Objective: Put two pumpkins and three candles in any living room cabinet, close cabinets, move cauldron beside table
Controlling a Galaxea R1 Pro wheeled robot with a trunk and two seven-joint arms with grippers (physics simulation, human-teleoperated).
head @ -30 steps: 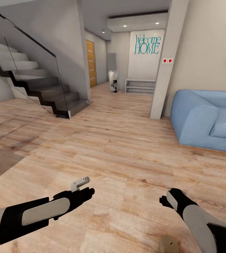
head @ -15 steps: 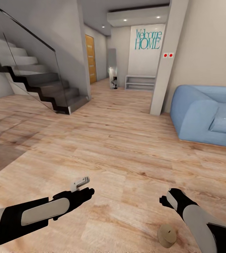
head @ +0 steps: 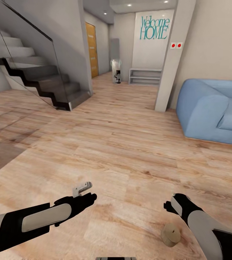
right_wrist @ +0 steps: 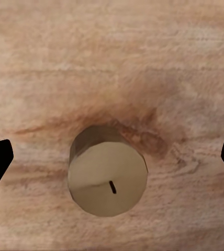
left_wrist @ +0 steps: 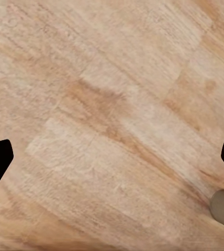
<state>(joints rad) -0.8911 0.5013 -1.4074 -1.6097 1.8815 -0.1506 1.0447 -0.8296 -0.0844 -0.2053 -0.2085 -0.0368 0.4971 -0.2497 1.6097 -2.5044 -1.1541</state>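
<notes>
Head view: candle (head: 170, 234) upright on bare floor (head: 123, 151), beside right gripper (head: 171, 206) at 5 o'clock. Sofa (head: 210, 112) 2 o'clock, stairs (head: 40, 77) 10 o'clock. Both jaws, left gripper (head: 89, 198) included, spread apart, empty.

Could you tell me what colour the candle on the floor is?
The candle is beige-tan, clearest in the right wrist view.

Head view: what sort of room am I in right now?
Most likely an open living room joining an entry hall: a blue sofa, a staircase, a "Welcome HOME" sign, wood floor with a candle on it.
</notes>
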